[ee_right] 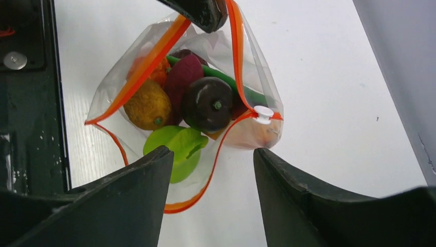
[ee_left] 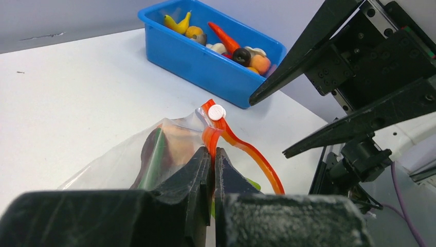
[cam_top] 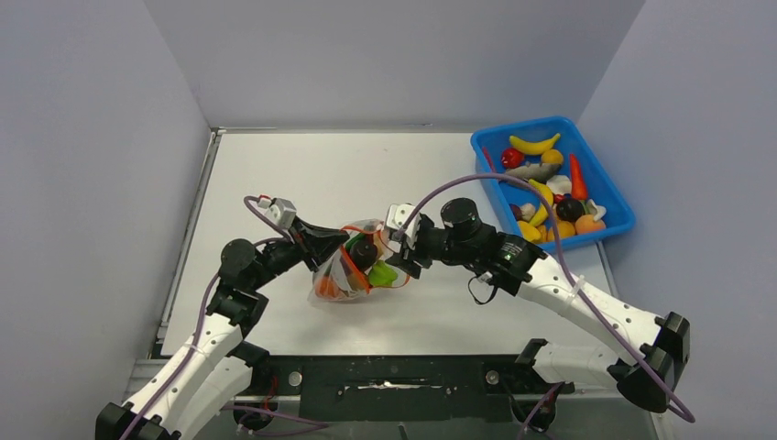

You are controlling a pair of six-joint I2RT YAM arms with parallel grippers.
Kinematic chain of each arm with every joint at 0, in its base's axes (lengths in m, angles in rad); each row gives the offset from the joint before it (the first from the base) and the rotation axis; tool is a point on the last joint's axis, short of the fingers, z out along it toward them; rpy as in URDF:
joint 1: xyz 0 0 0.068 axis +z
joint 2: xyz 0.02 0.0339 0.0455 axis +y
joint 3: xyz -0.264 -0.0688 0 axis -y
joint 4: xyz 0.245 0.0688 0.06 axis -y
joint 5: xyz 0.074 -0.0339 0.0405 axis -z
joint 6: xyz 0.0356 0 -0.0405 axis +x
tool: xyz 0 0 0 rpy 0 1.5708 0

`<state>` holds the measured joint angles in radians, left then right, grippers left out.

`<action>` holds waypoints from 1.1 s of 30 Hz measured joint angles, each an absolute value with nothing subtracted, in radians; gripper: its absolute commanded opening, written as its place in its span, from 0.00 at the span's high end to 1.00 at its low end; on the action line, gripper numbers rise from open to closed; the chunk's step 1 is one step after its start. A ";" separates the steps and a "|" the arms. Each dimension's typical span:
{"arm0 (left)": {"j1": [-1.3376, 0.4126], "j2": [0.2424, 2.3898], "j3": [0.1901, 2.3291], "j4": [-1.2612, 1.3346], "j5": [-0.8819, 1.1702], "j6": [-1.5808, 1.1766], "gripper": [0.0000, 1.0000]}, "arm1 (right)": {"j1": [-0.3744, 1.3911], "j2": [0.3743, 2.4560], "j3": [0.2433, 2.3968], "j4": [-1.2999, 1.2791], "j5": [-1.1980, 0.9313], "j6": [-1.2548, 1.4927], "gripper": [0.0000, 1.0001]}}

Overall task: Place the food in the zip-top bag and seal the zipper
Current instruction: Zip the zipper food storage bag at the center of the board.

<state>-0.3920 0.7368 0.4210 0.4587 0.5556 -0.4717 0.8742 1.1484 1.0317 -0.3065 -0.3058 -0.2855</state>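
The zip-top bag [cam_top: 341,275] is held up over the table's middle with its mouth open. In the right wrist view the bag [ee_right: 252,67] holds food: a dark purple round piece [ee_right: 208,103], a yellow-orange round piece [ee_right: 146,105], a maroon piece [ee_right: 182,77] and a green leaf [ee_right: 177,146] at the mouth. My left gripper [ee_left: 212,152] is shut on the zipper [ee_left: 252,154] near its white slider [ee_left: 216,111]; it also shows in the top view [cam_top: 344,246]. My right gripper [ee_right: 213,154] is open and empty, just above the bag's mouth [cam_top: 403,261].
A blue tray [cam_top: 623,215] with several more toy fruits and vegetables stands at the back right; it also shows in the left wrist view [ee_left: 205,67]. Grey walls close the table on three sides.
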 measured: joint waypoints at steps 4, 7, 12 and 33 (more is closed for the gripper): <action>-0.392 0.724 0.421 0.435 0.607 -0.448 1.00 | 0.874 1.113 1.029 -0.386 -0.303 -0.429 0.55; -0.392 0.715 0.421 0.421 0.645 -0.429 1.00 | 0.874 1.068 1.014 -0.414 -0.307 -0.515 0.49; -0.392 0.705 0.421 0.406 0.723 -0.394 1.00 | 0.874 0.999 0.979 -0.442 -0.308 -0.642 0.45; -0.392 0.715 0.414 0.462 0.873 -0.404 1.00 | 0.879 1.150 0.979 -0.442 -0.428 -0.783 0.45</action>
